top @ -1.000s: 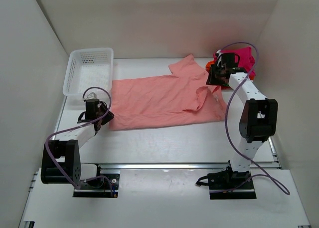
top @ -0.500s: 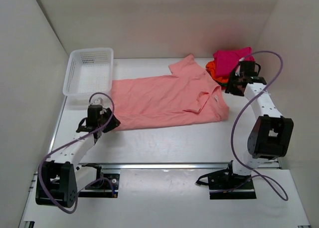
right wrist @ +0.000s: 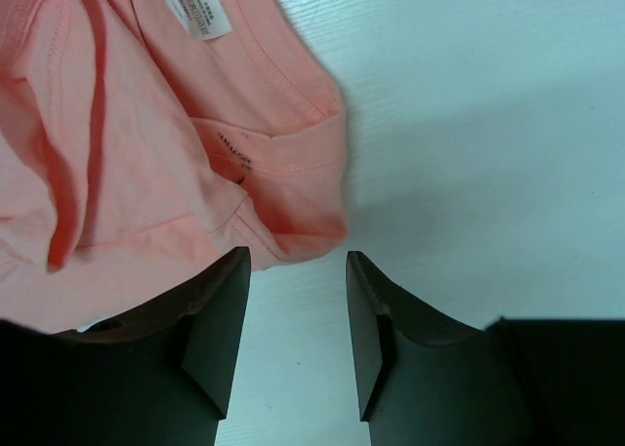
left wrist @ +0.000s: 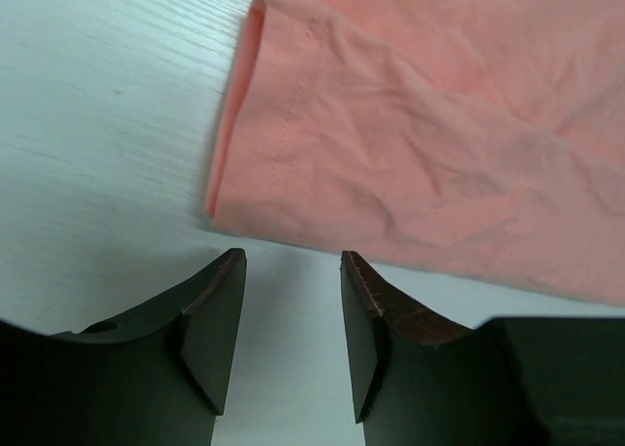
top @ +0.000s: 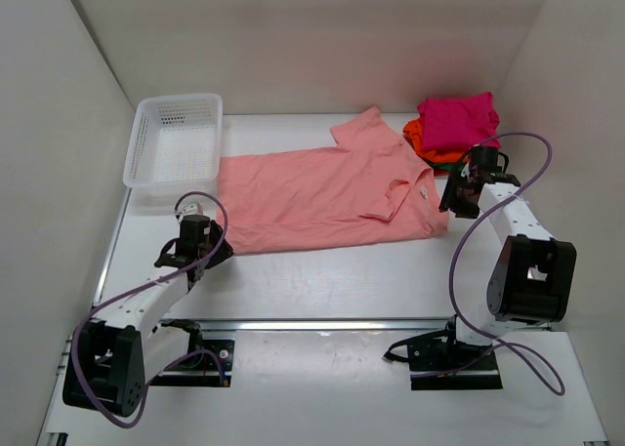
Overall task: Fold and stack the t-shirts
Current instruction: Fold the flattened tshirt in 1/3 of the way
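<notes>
Both arms sit low at opposite ends of the salmon-pink t-shirt (top: 327, 197), which lies spread flat across the middle of the table (top: 342, 275), its hem towards the white mesh basket (top: 146, 143) on the left and its collar towards the right; your left gripper (top: 207, 247) rests just short of the near hem corner (left wrist: 227, 207), fingers parted with bare table between them and nothing held; your right gripper (top: 454, 200) stands just beside the near corner at the collar end (right wrist: 327, 226), its fingers likewise spread and holding nothing; the wrist views show cloth just ahead of each pair of tips, apart from them and not yet between them. At the far right a magenta shirt (top: 457, 119) lies folded on top of an orange shirt (top: 418, 134), so the stack is begun and this shirt looks to be the one in hand, at the step of taking hold of its near edge. The next move probably calls for you to ease both grippers forward until each corner sits between the fingers, close on the cloth together, then lift the two ends evenly and carry the near edge over; the thin hem lies flat on the table, so the lower finger may push it away rather than slide beneath.
</notes>
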### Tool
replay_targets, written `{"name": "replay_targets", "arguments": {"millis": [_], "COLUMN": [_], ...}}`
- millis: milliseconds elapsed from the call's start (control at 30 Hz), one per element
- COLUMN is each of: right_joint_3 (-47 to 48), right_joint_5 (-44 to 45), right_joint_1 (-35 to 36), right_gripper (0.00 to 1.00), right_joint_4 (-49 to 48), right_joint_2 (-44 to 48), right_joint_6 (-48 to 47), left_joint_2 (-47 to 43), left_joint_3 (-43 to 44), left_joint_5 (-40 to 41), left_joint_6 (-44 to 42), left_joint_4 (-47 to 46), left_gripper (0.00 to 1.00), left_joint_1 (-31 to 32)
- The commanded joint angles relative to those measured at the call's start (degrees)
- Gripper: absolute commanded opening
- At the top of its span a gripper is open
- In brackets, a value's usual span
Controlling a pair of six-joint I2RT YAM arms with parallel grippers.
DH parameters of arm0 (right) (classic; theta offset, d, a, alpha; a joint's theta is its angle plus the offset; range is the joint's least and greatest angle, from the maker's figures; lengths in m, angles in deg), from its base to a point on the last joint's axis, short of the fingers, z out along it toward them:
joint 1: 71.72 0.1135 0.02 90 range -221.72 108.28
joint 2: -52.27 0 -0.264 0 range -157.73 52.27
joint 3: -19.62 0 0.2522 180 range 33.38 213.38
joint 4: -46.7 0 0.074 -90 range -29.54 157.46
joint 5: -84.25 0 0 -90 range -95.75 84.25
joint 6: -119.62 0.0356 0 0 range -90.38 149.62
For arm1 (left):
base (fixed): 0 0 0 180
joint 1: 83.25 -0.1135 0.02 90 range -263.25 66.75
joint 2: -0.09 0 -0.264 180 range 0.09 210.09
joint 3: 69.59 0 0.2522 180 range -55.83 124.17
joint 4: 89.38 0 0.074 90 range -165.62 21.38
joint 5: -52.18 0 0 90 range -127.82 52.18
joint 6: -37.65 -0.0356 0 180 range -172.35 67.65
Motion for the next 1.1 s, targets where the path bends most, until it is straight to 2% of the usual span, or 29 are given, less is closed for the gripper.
{"name": "replay_targets", "arguments": {"millis": [0,133,200,233,267,333,367,433,467,567,633,667,700,867,1067], "right_joint_3": [-0.93,-1.81,-1.81,-1.90,-2.42,-2.08,-2.16,-2.07,-2.16,-1.20,0.11,0.64,1.00,-0.13,-7.60], "right_joint_5": [-1.16,-1.07,-1.16,-1.42,-1.51,-1.86,-2.12,-1.25,-1.25,-2.47,-2.21,-1.95,-0.82,3.41,0.42], "right_joint_1": [0.34,-0.10,-0.45,-0.62,-0.80,-0.97,-0.71,-0.36,-0.45,-0.97,-0.28,0.16,0.60,3.59,3.32], "right_gripper": [0.42,0.43,0.42,0.46,0.53,0.60,0.63,0.64,0.69,0.72,0.44,0.08,0.00,0.00,0.00], "right_joint_4": [-2.42,-2.43,-2.69,-2.86,-2.95,-3.56,-3.22,-4.09,-4.01,-4.71,-3.05,-1.30,-0.15,9.07,16.55], "right_joint_2": [1.48,1.22,0.26,0.43,-0.01,-1.06,-2.20,-4.92,-5.89,-9.58,-11.52,-12.31,-12.49,-6.97,5.50], "right_joint_6": [0.86,0.77,1.21,1.56,1.39,2.43,2.26,3.13,3.06,3.58,3.32,3.58,3.76,4.72,6.74], "left_joint_2": [-0.80,4.11,6.84,8.59,10.26,11.95,13.08,14.14,14.32,12.83,11.69,11.17,10.64,8.88,3.62], "left_joint_3": [-1.31,0.61,1.93,2.20,2.72,3.25,3.17,3.08,3.17,3.17,4.04,4.57,5.36,9.40,8.80], "left_joint_5": [4.72,5.16,5.16,4.98,4.90,4.37,3.58,1.83,1.64,0.68,0.06,0.24,-0.37,-3.10,-6.79], "left_joint_6": [0.99,1.77,2.04,1.69,1.95,2.21,2.13,1.69,1.60,-0.07,-1.82,-2.26,-3.66,-9.38,-12.55], "left_joint_4": [-2.20,-2.99,-2.73,-3.43,-4.04,-5.09,-5.63,-6.77,-6.77,-5.20,-3.36,-0.91,-0.19,9.83,15.64], "left_gripper": [0.55,0.59,0.67,0.67,0.66,0.55,0.43,0.05,0.00,0.00,0.00,0.00,0.00,0.00,0.00], "left_joint_1": [-0.79,-0.53,0.09,0.79,0.79,0.88,0.10,-0.43,-0.79,-1.75,-2.72,-2.90,-3.07,-3.07,-4.13]}}
